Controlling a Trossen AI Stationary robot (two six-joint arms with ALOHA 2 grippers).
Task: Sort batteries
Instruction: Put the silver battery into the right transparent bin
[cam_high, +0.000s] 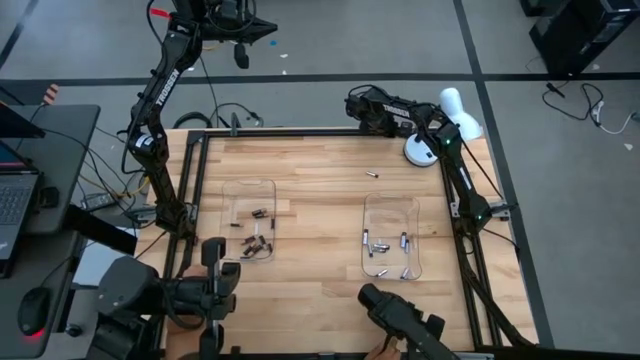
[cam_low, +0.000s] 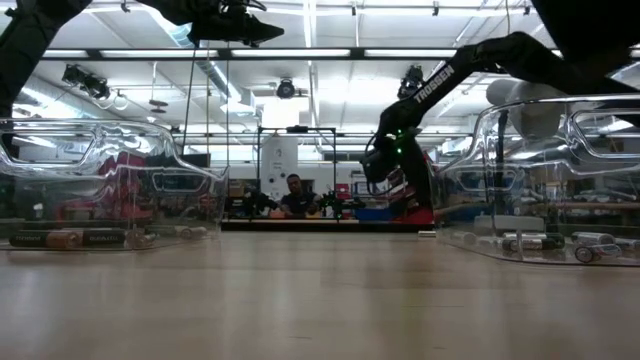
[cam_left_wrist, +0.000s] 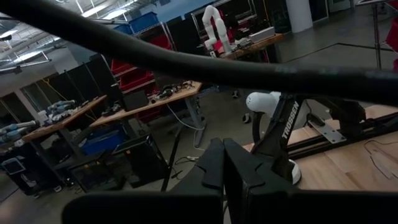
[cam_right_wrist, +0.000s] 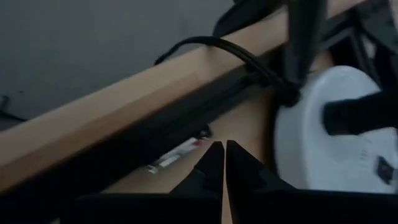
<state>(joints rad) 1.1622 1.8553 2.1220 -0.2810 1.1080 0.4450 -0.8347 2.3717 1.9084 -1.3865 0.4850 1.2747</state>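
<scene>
One loose battery (cam_high: 372, 174) lies out in front of my right gripper (cam_high: 352, 103).
Both my grippers are closed and empty; the battery lies a little in front of my right jaws, nearer than my left gripper (cam_high: 243, 55).

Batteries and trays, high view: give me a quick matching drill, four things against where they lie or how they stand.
Things:
1. dark batteries
2. silver batteries
3. stray battery
4. right gripper

Places or states:
A. bare wood, outside both trays
B. left tray
C. fingers shut, table's far edge
D. right tray

Pairs: 1-B, 2-D, 3-A, 4-C
</scene>
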